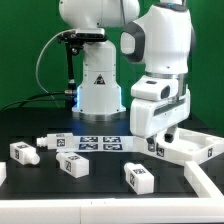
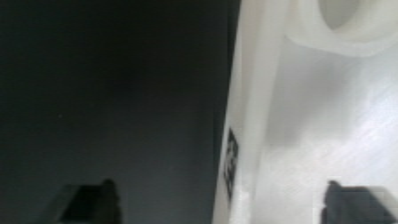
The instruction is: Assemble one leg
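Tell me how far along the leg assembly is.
Done: nothing visible yet; the legs lie loose on the table. In hand: the pincer is open and empty, straddling the edge of the white panel. Left: grasp a leg and fit it to the panel.

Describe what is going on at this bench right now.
The white robot arm's two-finger gripper hangs open and low over the edge of the large flat white square panel, holding nothing. One finger is over the black table, the other over the panel. Small white stubby tagged legs lie loose, none picked up yet.
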Controlling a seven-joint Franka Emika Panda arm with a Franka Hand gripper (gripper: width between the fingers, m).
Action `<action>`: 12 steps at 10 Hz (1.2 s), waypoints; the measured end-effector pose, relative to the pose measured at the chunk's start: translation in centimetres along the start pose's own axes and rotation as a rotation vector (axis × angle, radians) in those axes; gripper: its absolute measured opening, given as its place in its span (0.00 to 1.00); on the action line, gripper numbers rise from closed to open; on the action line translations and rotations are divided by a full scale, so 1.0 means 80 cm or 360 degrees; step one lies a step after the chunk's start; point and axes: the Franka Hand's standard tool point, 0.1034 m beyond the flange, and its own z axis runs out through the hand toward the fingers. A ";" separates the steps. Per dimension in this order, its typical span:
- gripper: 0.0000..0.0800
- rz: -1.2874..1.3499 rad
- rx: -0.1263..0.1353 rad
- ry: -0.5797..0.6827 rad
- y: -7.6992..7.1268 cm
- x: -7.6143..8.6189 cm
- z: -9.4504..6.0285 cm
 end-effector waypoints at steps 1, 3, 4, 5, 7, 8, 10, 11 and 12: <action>0.44 0.0000 0.0000 0.0000 0.000 0.000 0.000; 0.10 0.0000 0.0000 0.0000 0.000 0.000 0.000; 0.10 0.0000 -0.0001 0.0001 0.000 0.000 0.000; 0.02 0.0000 -0.0001 0.0001 0.000 0.000 0.000; 0.00 0.0000 -0.0001 0.0002 0.000 0.000 0.000; 0.00 -0.0008 -0.0001 -0.0003 0.003 -0.002 -0.002; 0.00 0.0110 0.0072 -0.0123 0.044 -0.025 -0.043; 0.11 0.0196 0.0107 -0.0171 0.062 -0.019 -0.061; 0.28 0.0185 0.0076 -0.0132 0.073 -0.007 -0.069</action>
